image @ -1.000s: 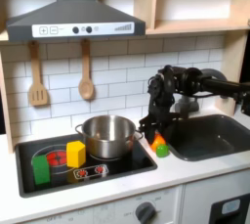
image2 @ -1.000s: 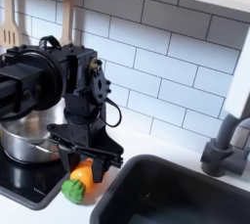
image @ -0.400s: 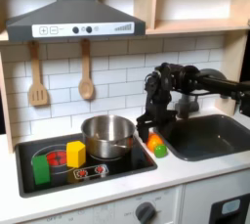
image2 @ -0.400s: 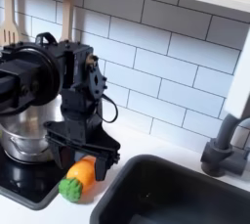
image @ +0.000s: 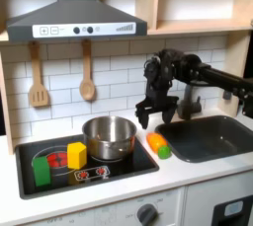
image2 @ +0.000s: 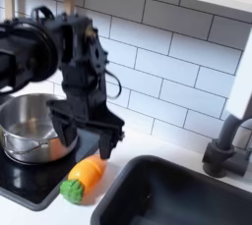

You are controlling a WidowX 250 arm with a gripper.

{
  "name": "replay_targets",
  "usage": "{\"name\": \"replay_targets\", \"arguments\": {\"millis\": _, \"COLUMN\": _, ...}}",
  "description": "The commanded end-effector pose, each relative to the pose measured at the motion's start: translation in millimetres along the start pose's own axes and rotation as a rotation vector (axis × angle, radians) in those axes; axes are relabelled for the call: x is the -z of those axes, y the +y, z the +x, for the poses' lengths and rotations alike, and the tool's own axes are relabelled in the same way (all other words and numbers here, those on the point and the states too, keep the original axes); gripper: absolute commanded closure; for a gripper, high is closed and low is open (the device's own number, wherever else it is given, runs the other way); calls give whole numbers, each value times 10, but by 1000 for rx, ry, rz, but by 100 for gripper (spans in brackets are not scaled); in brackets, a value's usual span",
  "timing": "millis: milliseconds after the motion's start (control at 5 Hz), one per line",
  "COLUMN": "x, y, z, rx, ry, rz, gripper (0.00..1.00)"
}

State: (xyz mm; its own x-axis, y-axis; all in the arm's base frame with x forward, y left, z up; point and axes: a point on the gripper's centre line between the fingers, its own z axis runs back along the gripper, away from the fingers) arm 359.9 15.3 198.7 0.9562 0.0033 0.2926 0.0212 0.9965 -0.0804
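Pincer: your pincer (image: pixel 155 114) (image2: pixel 81 140) hangs above the surface, fingers spread apart, holding nothing.
Carrot: the carrot (image: pixel 157 144) (image2: pixel 82 177) lies on the white surface (image: pixel 188 176) just below the pincer, not touching it; orange body, green end toward the near side. In both exterior views it sits between the stove and the sink.
Pot: a steel pot (image: pixel 109 136) (image2: pixel 28 127) stands on the black stove (image: pixel 119 170), to the first exterior view's left of the carrot.
Blocks: a yellow block (image: pixel 76 155) and a green block (image: pixel 42 170) sit on the stove's left part in the first exterior view.
Sink: a dark sink (image: pixel 212 137) (image2: pixel 177 201) lies to the carrot's right in both exterior views.
Wall: a spatula (image: pixel 38 75) and a spoon (image: pixel 87 70) hang on the tiles.
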Motion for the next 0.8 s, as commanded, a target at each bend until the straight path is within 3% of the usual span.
{"name": "replay_targets", "arguments": {"millis": 0, "x": -348, "y": 82, "z": 34, "rx": 70, "ry": -28, "rz": -19, "gripper": 0}}
{"name": "replay_targets", "arguments": {"millis": 600, "x": -485, "y": 431, "z": -20, "rx": 82, "ry": -32, "rz": -6, "gripper": 0}}
